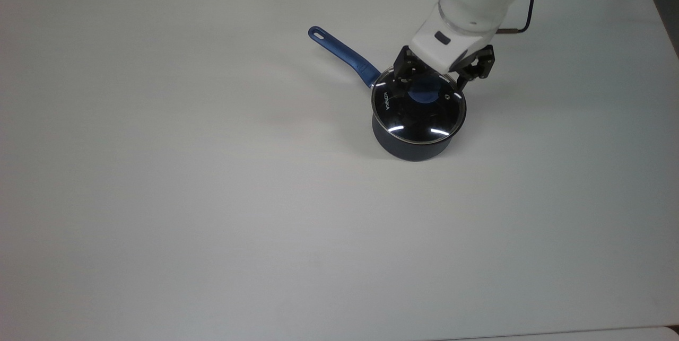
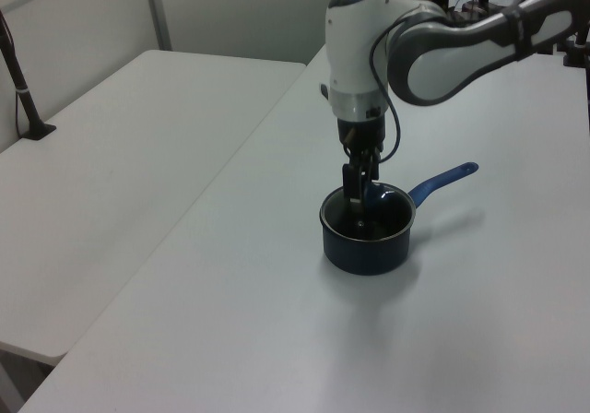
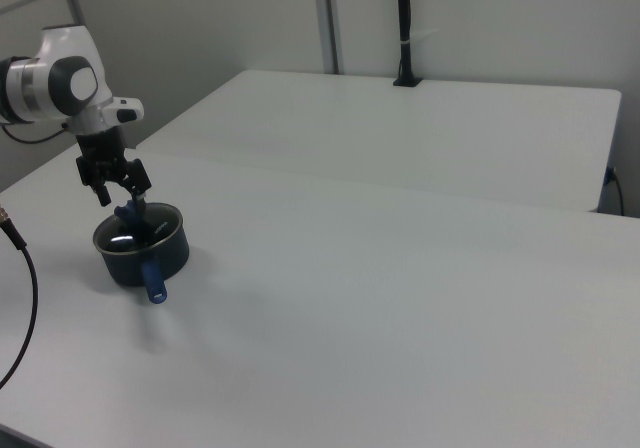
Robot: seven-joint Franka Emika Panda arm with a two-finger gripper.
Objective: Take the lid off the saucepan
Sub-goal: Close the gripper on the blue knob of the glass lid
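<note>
On the wide white tabletop (image 1: 212, 198), toward the top view's upper right, stands the small dark navy round saucepan (image 1: 412, 146) with its long blue handle (image 1: 345, 55) reaching up and to the top view's left, a hole near the handle's tip. Sitting on the pot is the round clear glass lid with a thin metal rim (image 1: 419, 113), and at the lid's centre is its blue round knob (image 1: 424, 92). Directly over that knob hangs the white arm's black two-finger gripper (image 1: 443, 73), its fingers spread apart. In the top view one finger (image 1: 403, 68) is at the knob's left and the other at its right, near the lid's rim, so the knob lies between them. In the right view the gripper (image 3: 118, 194) is just above the pot, the knob (image 3: 130, 211) beneath it and the fingers not closed on it. In the left view the gripper (image 2: 358, 184) points straight down at the lid. Whether the fingertips touch the glass cannot be told.
</note>
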